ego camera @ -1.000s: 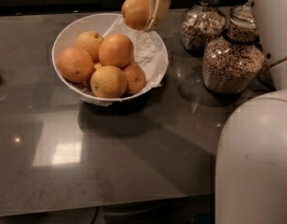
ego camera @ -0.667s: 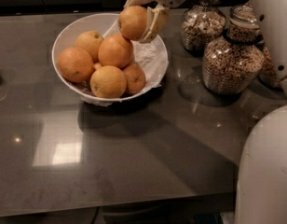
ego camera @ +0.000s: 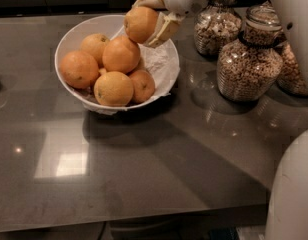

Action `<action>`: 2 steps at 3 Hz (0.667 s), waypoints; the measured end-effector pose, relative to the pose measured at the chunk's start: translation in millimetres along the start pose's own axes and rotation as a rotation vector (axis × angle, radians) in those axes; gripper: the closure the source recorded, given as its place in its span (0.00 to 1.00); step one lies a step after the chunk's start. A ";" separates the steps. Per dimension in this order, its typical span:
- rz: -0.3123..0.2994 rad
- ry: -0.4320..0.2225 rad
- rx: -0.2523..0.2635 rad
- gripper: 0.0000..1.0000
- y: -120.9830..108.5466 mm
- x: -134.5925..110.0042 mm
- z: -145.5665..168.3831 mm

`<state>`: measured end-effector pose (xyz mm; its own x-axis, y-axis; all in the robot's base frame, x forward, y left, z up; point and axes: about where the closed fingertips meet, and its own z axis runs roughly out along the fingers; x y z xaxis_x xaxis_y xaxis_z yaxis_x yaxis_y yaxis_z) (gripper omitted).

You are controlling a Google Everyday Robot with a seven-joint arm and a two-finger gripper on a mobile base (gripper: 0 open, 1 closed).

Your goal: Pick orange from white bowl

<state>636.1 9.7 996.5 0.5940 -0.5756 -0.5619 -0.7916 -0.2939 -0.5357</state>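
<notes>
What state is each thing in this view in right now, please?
gripper: shut on the orange, over the bowl's far side.
orange: held, above the others.
white bowl: upright on the table.
other oranges: six, piled in the bowl.
paper lining: crumpled.
glass jars: upright, filled.

**Desk layout: bowl, fruit, jars**

The white bowl [ego camera: 59, 59] stood on the desk [ego camera: 144, 174], left of centre toward the rear. In it lay a paper lining [ego camera: 161, 66] and a heap of oranges [ego camera: 121, 54]. The end effector [ego camera: 153, 15] hung over the bowl's rear right rim, clasping the orange [ego camera: 140, 24] above the heap, touching it. Right of the bowl stood the rear jar [ego camera: 216, 29], the front jar [ego camera: 249, 64] just beside it, and a third jar [ego camera: 293, 76] farther right, partly behind the robot arm [ego camera: 294, 14].
</notes>
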 end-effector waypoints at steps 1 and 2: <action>0.000 0.000 0.000 1.00 -0.1 0.0 0.3; -0.002 0.007 0.017 1.00 16.2 -11.4 -10.4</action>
<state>615.0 3.6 1000.8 0.5945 -0.5803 -0.5567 -0.7878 -0.2817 -0.5478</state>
